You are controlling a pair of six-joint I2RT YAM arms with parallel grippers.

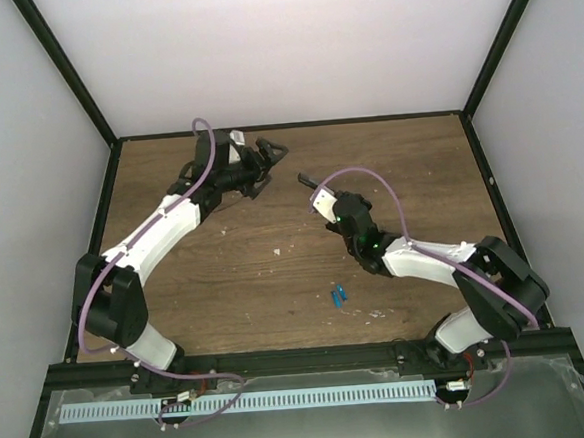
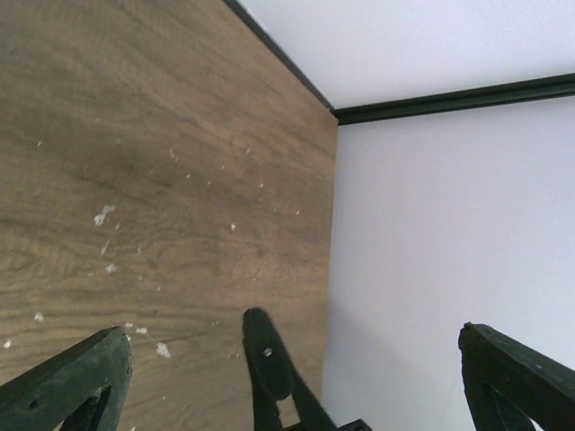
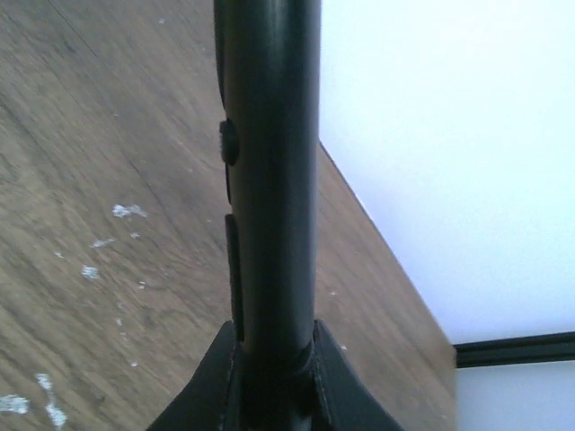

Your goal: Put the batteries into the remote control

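A brown wood-grain bench [image 1: 226, 274] is seen from above, bounded at its far, left and right edges by a thin black frame [image 1: 286, 126], with plain white walls [image 1: 290, 49] behind it. Two arms are mounted at the near edge. The left claw [image 1: 271, 165] is held close to the far edge, left of centre, and its fingers [image 2: 76, 377] are spread wide with nothing between them. In its wrist view, bare wood is shown meeting the black frame and the white wall. The right claw [image 1: 317, 192] is placed near the middle of the bench, just right of the left claw but apart from it, and is closed on one end of the remote [image 1: 304, 181]. The remote is a slim, smooth black bar with small raised buttons [image 3: 229, 142] along one side, and it projects straight out from the fingers [image 3: 211, 391], clear of the wood. Two small blue batteries [image 1: 339, 296] are laid side by side on the bench towards the near edge, in front of the right arm and well apart from both claws. Open wood is left across the centre and left of the bench. The surface is matte and dotted with small white flecks [image 2: 103, 214].
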